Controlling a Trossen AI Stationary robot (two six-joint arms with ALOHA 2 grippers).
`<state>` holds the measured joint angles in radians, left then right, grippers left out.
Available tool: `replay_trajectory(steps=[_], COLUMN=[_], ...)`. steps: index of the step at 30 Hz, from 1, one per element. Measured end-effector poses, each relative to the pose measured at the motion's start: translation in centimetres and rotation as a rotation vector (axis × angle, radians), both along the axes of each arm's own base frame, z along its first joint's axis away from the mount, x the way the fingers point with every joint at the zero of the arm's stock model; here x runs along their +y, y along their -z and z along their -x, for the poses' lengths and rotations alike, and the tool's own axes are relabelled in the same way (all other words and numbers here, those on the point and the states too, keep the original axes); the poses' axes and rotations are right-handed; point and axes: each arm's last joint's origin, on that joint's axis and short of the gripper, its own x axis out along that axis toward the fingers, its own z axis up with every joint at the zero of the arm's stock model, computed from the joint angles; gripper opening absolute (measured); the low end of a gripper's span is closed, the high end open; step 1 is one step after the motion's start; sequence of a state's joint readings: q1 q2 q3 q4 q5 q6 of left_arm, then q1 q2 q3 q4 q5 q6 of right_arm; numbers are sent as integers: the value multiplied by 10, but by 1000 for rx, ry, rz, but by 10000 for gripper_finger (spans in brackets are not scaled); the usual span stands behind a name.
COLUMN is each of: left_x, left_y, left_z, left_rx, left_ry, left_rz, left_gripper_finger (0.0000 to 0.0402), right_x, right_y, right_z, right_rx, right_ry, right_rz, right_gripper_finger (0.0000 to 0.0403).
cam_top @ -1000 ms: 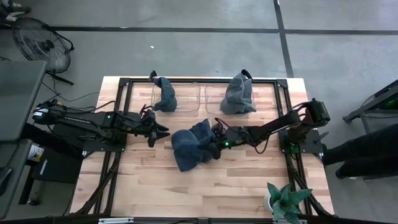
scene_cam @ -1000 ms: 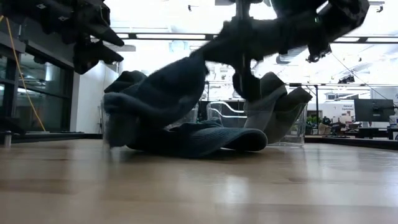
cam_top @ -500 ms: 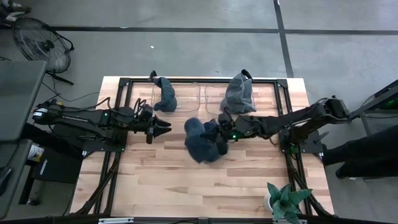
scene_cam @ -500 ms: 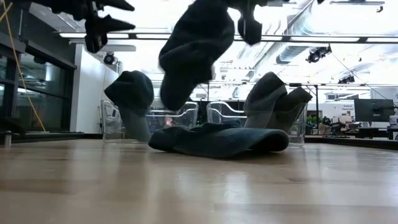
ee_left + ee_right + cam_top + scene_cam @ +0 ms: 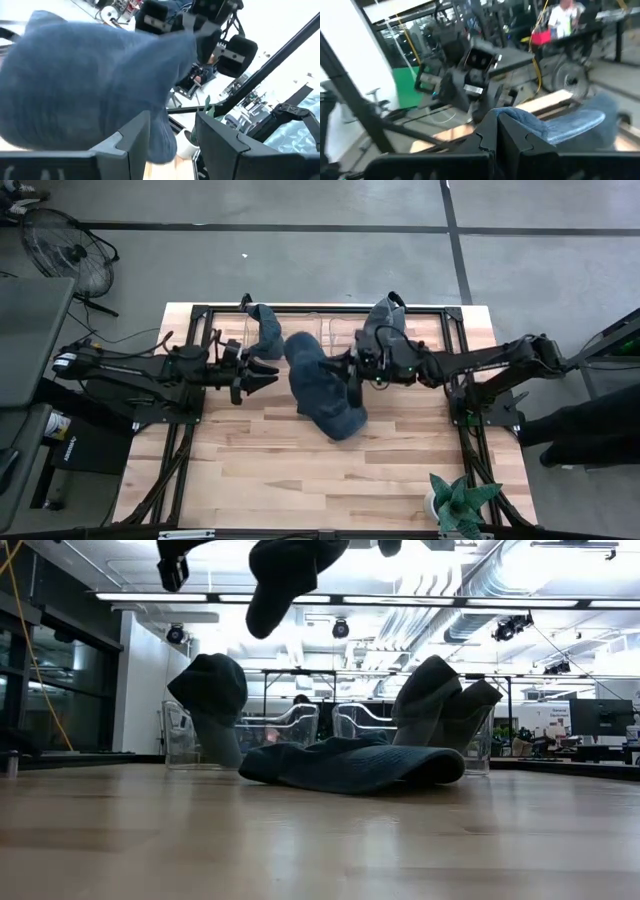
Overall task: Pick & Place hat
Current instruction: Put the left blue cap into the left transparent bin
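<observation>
My right gripper (image 5: 352, 370) is shut on a blue-grey baseball hat (image 5: 306, 366) and holds it in the air over the table's middle; the low view shows this hat (image 5: 285, 572) high above the board. A second, similar hat (image 5: 342, 420) lies flat on the table below it (image 5: 350, 765). My left gripper (image 5: 268, 375) is open and hovers just left of the raised hat, pointing at it. In the left wrist view the hat (image 5: 85, 85) fills the space beyond the fingers (image 5: 131, 142). My right gripper pinches a bunched edge of the hat (image 5: 522, 119) between its two fingers, reaching in about level from the table's right side. The hat is lifted clear and hangs slack below and to the left of the fingers (image 5: 285, 572).
Two clear bins stand at the far edge. The left bin (image 5: 300, 340) has a hat draped over its rim (image 5: 265, 330), and the right bin (image 5: 345, 340) holds hats (image 5: 385, 330). A potted plant (image 5: 458, 505) sits at the near right corner. Bare wood lies toward the near edge.
My right gripper has risen and moved toward the far edge, carrying one hat up off the pile until it hangs clear. The other hat stayed flat on the table. My left gripper has risen and drifted slightly toward the far edge, still open.
</observation>
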<state>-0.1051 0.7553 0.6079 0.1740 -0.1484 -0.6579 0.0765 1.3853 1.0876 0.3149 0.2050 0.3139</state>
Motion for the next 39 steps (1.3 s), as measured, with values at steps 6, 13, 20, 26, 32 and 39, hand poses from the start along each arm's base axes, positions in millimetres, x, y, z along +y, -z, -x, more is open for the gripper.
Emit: replay_trajectory(steps=[6, 13, 20, 26, 32, 39], left_x=[0, -1, 0, 0, 4, 22], left_y=[0, 4, 6, 12, 17, 19], left_z=[-8, -21, -41, -58, -70, -88], left_rx=[-24, -44, -125, -201, -289, -351], left_ry=[-18, -47, -135, -196, -282, -285], left_rz=[11, 35, 99, 211, 319, 392], left_gripper_finger=[156, 156, 156, 156, 156, 156], right_x=[-24, -58, -88, -110, -130, -147], right_y=[-16, -16, -22, -28, -30, -33], right_z=[-1, 2, 7, 13, 21, 29], right_rx=[-27, -24, -76, -129, -154, -185], right_ry=[81, 182, 210, 184, 180, 184], right_rz=[62, 63, 99, 138, 157, 141], right_gripper_finger=[0, 0, 0, 0, 0, 0])
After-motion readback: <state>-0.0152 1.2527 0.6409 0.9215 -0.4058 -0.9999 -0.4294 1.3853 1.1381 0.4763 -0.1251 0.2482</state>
